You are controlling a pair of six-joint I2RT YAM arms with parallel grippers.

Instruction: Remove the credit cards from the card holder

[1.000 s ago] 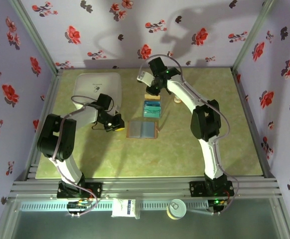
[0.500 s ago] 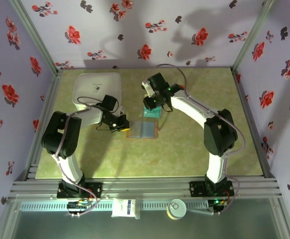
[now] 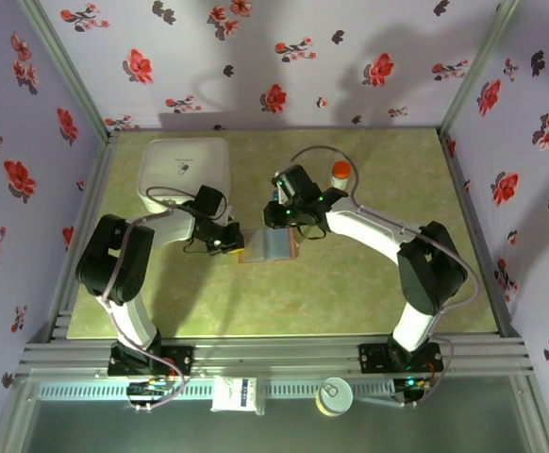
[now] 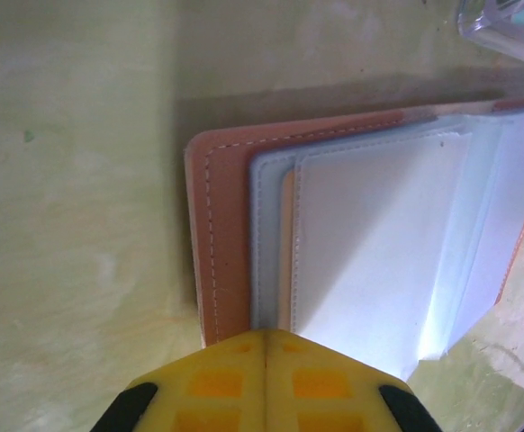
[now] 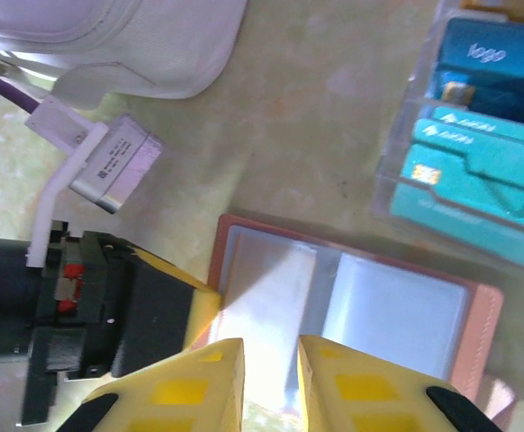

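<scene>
Left fingers (image 4: 235,387) are pressed together, their yellow tip set on the edge of the open card holder (image 4: 361,234), which lies flat on the desk (image 4: 73,180) directly ahead of them; right fingers (image 5: 199,387) stand narrowly parted with nothing between them, and the holder's blue-grey pockets sit just under and ahead of their tips.

I read the step as pinning the holder with 1 arm while the other fishes a pocket. To do it well I would keep the left tip bearing down on the tan cover so the holder cannot slide or fold; bring the right tips low to the pocket mouth; pinch only a card's exposed edge, never the lining; and draw along the pocket instead of lifting.

The right wrist view gives what the left wrist view cannot: beyond the right fingers and off to their right, a clear tray (image 5: 397,153) already holds several credit cards (image 5: 469,180), teal and blue. The left wrist view, closer in, shows a thin pale strip beside the outer pocket's edge; it may be 1 more card, but I cannot tell. From above, a white container (image 3: 185,170) sits behind the left fingers and an orange-capped bottle (image 3: 341,172) behind the right fingers.
</scene>
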